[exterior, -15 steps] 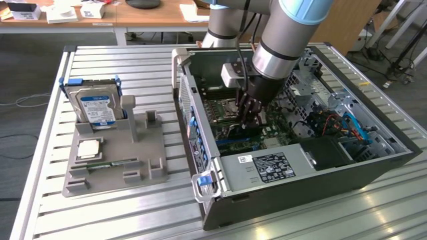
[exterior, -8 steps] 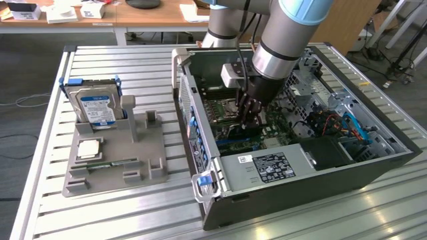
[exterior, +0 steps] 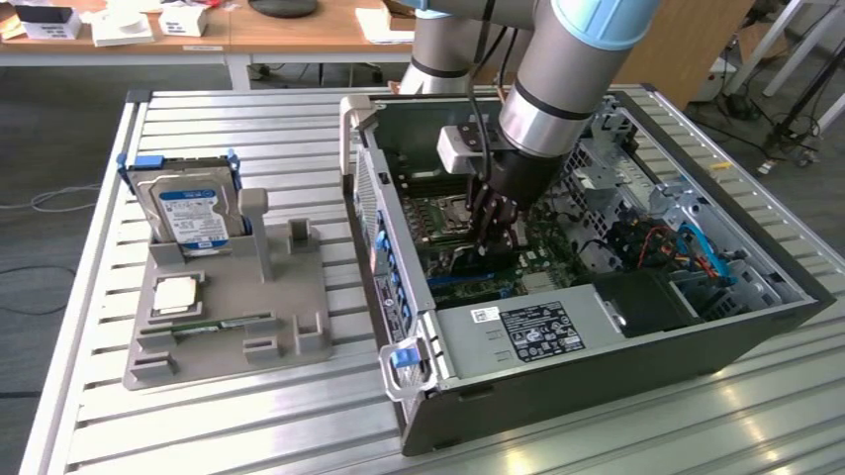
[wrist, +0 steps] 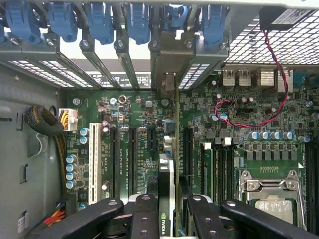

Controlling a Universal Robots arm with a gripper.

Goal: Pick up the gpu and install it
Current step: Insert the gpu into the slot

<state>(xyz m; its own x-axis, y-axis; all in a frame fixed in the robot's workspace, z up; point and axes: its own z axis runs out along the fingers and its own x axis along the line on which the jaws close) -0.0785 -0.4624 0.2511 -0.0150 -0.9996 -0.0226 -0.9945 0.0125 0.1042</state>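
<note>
Progress: we judged the pick-up complete. The gpu [wrist: 167, 179] was in the gripper [wrist: 172, 211], inside the open case [exterior: 581, 366], well apart from the grey fixture [exterior: 225, 327] that carried the hard drive [exterior: 192, 213].

Jaw state: the jaws were clenched on the gpu, one black finger [wrist: 144, 214] on each face of the card. The card stood edge-on between them.

Card position: in the wrist view the gpu ran from the fingers toward the rear wall of the case. Its metal end bracket [wrist: 168, 82] lay at one of the rear slot openings, beneath the row of blue clips [wrist: 137, 22]. The card's lower edge was over a slot on the motherboard [wrist: 129, 149] – we could not tell whether it had entered the slot or merely sat above it. We therefore treated installation as under way, not confirmed: seating and release remained open.

Arm pose: in the exterior view the arm [exterior: 568, 79] reached down into the case from above, leaning slightly. The gripper pointed at the motherboard, low in the case and close to the board.
</note>
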